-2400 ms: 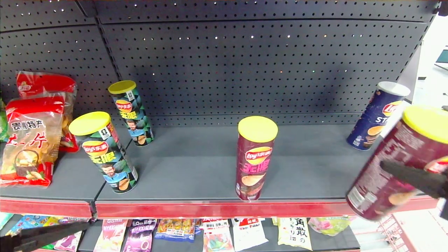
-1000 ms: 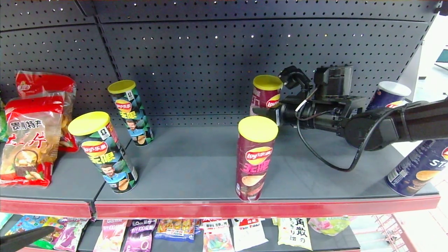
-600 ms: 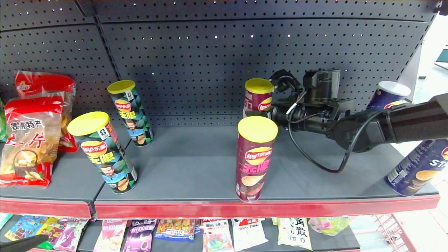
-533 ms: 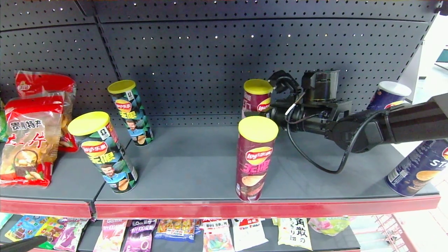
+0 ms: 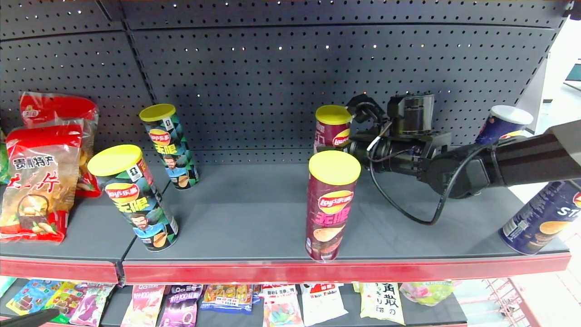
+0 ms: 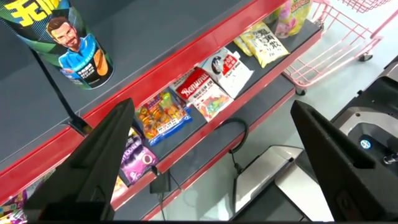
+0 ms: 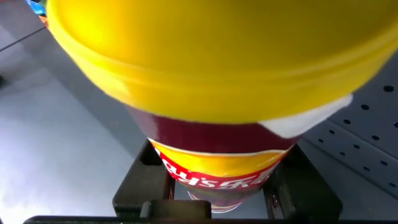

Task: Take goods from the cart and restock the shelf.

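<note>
Nearest, my left gripper [image 6: 212,109] hangs low with its fingers spread wide and empty, in front of the snack packets [image 6: 208,93] on the lower tier. Above, the shelf [image 5: 290,271] has a red front lip. The front maroon can [image 5: 330,204] stands right at that lip, with bare grey floor on both sides. Directly behind it, near the pegboard [image 5: 272,81], my right gripper [image 5: 335,145] clamps the held maroon can [image 5: 332,129] upright; its base is hidden. The right wrist view brings in its yellow lid [image 7: 211,56] and my fingers [image 7: 146,186] pressing each flank. A blue can [image 5: 538,220] crowds the shelf's right end.
</note>
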Controlling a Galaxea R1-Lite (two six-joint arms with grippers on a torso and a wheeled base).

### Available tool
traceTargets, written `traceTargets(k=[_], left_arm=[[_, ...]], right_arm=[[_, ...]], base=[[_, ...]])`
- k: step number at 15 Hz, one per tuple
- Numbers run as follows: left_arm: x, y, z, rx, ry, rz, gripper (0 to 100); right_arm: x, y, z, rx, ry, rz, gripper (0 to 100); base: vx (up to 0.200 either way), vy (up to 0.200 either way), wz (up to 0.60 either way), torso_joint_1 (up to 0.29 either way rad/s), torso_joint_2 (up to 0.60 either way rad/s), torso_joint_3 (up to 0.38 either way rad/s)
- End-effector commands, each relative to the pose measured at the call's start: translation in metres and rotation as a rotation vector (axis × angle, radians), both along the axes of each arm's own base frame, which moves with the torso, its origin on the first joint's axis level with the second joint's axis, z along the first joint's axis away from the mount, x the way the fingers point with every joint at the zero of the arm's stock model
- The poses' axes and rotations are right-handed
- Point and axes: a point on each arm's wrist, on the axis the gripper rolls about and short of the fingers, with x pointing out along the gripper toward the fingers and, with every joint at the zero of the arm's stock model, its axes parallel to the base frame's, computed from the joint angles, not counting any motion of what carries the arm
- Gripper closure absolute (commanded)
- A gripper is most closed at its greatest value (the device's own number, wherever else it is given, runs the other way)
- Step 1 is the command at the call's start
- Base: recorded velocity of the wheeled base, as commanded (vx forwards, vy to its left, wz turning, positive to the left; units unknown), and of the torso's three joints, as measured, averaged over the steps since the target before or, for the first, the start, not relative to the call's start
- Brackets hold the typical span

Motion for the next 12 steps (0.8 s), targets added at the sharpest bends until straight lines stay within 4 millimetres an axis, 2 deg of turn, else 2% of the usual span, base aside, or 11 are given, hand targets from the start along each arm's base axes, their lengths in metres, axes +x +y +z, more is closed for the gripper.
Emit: traceTargets(k=[1,2,3,9,12], left_arm=[[0.0,0.0,-0.002,0.005,0.006,0.001,0],[0.0,0.0,-0.002,0.006,0.008,0.001,0],[0.001,0.0,-0.003,0.008,0.01,-0.001,0],[0.0,0.0,-0.008,0.015,0.022,-0.005,0],[0.001,-0.001,-0.008,0.017,0.027,-0.009,0]], right_arm=[[-0.001,0.0,0.001,0.002,-0.003,0.003,100],[-0.001,0.0,0.001,0.002,-0.003,0.003,100],[-0.001,0.0,0.001,0.002,-0.003,0.003,0],[-0.005,-0.002,0.006,0.005,-0.01,0.003,0],[-0.015,-0.013,0.01,0.0,-0.001,-0.013,0]], base=[[0.0,0.0,0.0,0.0,0.0,0.0],[0.0,0.0,0.0,0.0,0.0,0.0],[0.0,0.0,0.0,0.0,0.0,0.0],[0.0,0.0,0.0,0.0,0.0,0.0],[0.0,0.0,0.0,0.0,0.0,0.0]])
